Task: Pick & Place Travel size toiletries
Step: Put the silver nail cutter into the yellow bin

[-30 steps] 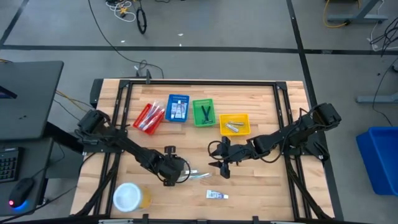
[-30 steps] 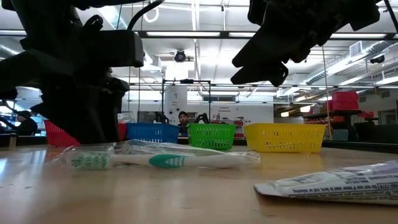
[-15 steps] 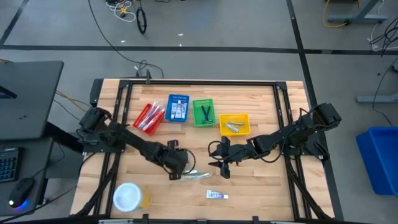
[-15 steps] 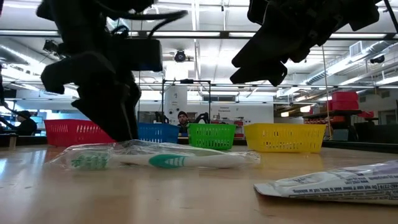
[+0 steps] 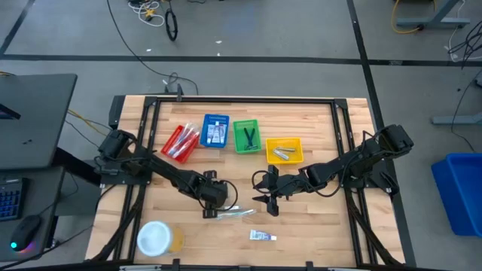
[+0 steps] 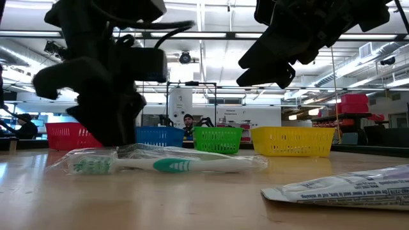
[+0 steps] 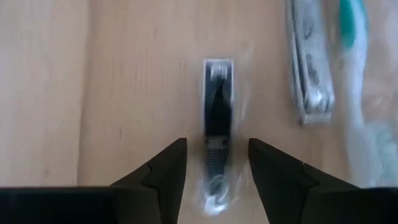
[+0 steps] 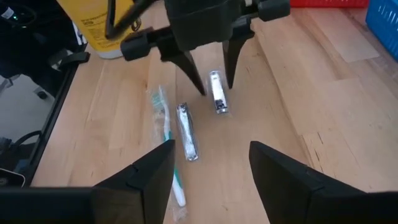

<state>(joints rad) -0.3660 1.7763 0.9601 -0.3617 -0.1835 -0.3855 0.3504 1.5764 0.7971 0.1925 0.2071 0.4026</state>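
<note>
My left gripper (image 7: 216, 146) is open, low over the table near its middle (image 5: 212, 202). Its fingers stand on either side of a small dark-and-silver nail clipper in a clear wrapper (image 7: 216, 124), which lies flat on the wood (image 8: 217, 93). Beside it lie a second silver clipper (image 8: 188, 132) and a wrapped white-and-green toothbrush (image 5: 237, 213). A small white-and-blue tube (image 5: 262, 235) lies nearer the near edge. My right gripper (image 5: 265, 199) is open and hovers right of these items, touching nothing.
Red (image 5: 181, 141), blue (image 5: 216, 130), green (image 5: 246, 135) and yellow (image 5: 284, 150) bins stand in a row toward the far edge, each holding items. A white-lidded yellow jar (image 5: 156, 238) stands near the left near corner. A person shows far behind the table (image 6: 188, 121).
My left gripper has moved a short way toward the table's far edge and somewhat right, ending over the wrapped clipper. The toothbrush, the tube and my right arm have stayed where they were.
</note>
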